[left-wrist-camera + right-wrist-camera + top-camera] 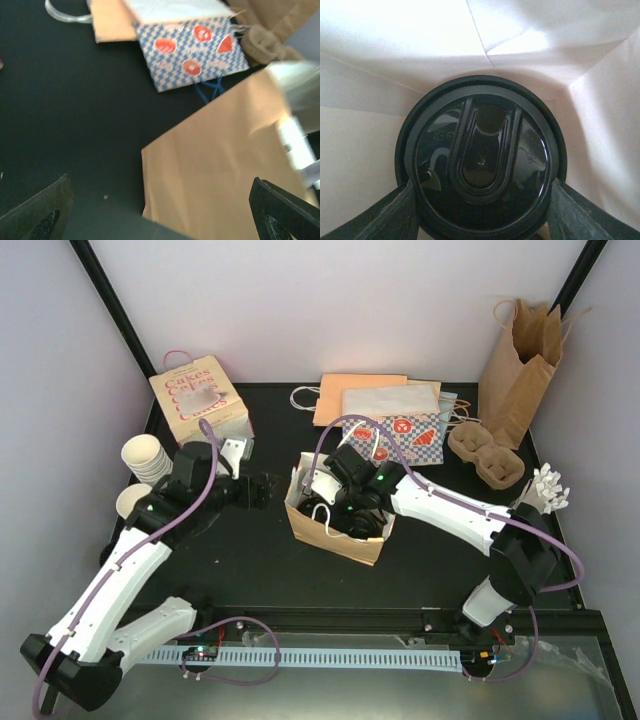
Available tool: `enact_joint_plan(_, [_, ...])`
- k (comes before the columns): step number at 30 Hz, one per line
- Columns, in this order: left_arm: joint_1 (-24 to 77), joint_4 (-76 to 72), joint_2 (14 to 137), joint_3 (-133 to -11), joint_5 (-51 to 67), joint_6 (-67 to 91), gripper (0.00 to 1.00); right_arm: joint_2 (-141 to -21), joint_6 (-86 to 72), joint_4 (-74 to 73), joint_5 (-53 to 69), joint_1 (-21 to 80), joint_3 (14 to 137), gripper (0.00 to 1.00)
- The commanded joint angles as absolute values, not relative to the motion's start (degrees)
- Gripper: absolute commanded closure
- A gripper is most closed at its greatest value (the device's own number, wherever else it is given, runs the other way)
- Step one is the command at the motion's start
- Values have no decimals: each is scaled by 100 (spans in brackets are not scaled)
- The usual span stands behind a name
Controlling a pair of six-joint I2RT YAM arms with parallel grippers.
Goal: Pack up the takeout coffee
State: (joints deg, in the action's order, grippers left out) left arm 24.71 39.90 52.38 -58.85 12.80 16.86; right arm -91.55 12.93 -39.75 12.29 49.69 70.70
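Two fingers of the right end effector (480, 202) clamp the black-lidded takeout coffee (480, 160) from both sides, inside the brown paper bag (340, 540) at frame centre. The left end effector (162, 212) is wide open and empty, just left of the bag, over the bench (250, 570).

Under the right gripper (481, 187), the takeout coffee (480, 145) shows only its black lid; the cup below is hidden. The gripper's fingers (387, 215) run off the bottom edge. From above, the walls of the paper bag (335, 540) and the gripper hide the coffee. Ahead of the left gripper (160, 180), the bag is blurred and cut off rightward.
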Motion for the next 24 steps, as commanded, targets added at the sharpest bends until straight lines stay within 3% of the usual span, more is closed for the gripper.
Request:
enact_joint_plan(1, [2425,4022,4846,-5291,958,2149,1,-9569,1145,-5010,232,4948,6869,39])
enact_joint_plan(9, [2434,3308,4830,-4153,1718,2903,3,-9866,1006,-5389,-179,5140,7196,39])
enact_joint_plan(24, [2478,2696,5462,-3694,1918,2971,5,-10344,845,-5591,-517,5212,7105,38])
